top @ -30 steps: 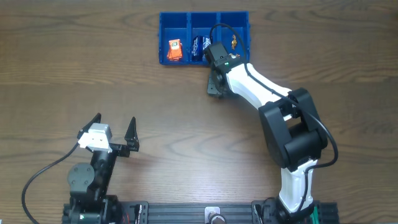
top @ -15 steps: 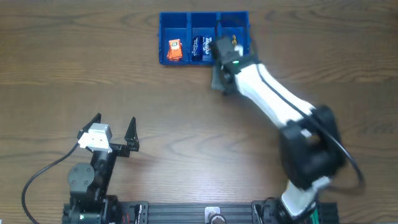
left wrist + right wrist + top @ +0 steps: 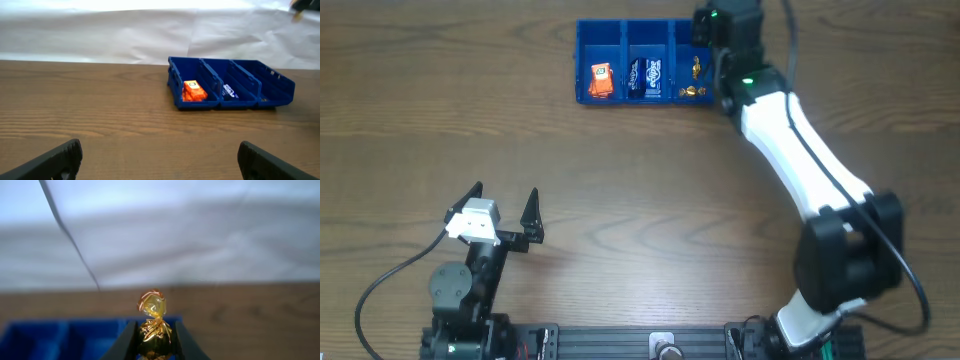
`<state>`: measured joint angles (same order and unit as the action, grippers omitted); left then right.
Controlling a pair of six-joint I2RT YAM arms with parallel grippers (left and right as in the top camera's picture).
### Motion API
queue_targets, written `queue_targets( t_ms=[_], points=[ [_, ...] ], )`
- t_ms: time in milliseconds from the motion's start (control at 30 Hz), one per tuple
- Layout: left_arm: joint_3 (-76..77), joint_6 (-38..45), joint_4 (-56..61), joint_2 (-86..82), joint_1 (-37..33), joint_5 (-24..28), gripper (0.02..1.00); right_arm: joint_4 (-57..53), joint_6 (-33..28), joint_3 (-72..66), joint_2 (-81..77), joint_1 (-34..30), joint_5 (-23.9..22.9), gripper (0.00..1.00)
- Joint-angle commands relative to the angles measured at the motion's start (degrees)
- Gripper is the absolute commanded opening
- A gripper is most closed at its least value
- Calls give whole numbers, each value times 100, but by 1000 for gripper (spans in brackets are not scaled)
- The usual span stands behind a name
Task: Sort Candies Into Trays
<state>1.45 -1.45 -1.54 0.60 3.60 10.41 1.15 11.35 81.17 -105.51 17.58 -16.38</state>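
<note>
Within the right hand, gold candy sits lengthwise, twist outward.

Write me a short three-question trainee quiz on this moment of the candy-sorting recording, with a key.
1. True or false: the right gripper is shut on a gold-wrapped candy.
2. Seen from the top view, which compartment of the blue tray holds the orange candy? A) left B) middle C) right
3. Fill in the missing word: the left gripper, near its own base and far from the tray, has its fingers ____.

Key: 1 true; 2 A; 3 open.
</note>
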Motion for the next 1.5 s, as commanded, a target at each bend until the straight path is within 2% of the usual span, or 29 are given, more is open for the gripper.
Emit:
queue_targets(
  t_ms=[33,267,367,400,467,567,733,833,900,967,1067,1167,1300,1500],
  points=[
    [-118,20,-179,-35,20,109,998,101,-72,-17,-492,-48,195,121],
    [-118,20,-179,-35,20,109,998,50,-74,-17,-649,-61,192,163],
    [-118,20,-179,-35,20,109,998,50,-72,-17,-649,-61,195,272],
    [-118,20,-179,-35,20,109,998,55,-74,-17,-649,-50,197,531],
    [-118,20,-179,-35,20,109,998,55,-79,-17,-647,-50,192,660],
    [-118,20,-179,-35,20,109,998,72,-76,-9,-590,-59,199,735],
    [-118,20,-179,-35,20,109,996,-136,-111,-9,175,-70,251,750],
    [-118,20,-179,-35,20,109,998,-654,-448,-9,1047,-85,170,796],
    [-118,20,-179,-35,20,109,996,-1416,-649,-11,2033,-85,-396,864],
    [-118,20,-179,-35,20,109,998,-2168,-841,-35,2796,-192,-525,1000],
    [-118,20,-179,-35,20,109,998,-2761,-822,-675,3969,-603,-387,1000],
    [-118,20,-179,-35,20,109,998,-2367,-820,-2225,5372,-855,-197,1000],
    [-118,20,-179,-35,20,109,998,-2365,-820,-3838,7001,-1735,951,1000],
    [-118,20,-179,-35,20,109,998,-1502,-824,-5919,9184,-1928,942,1000]
  ],
)
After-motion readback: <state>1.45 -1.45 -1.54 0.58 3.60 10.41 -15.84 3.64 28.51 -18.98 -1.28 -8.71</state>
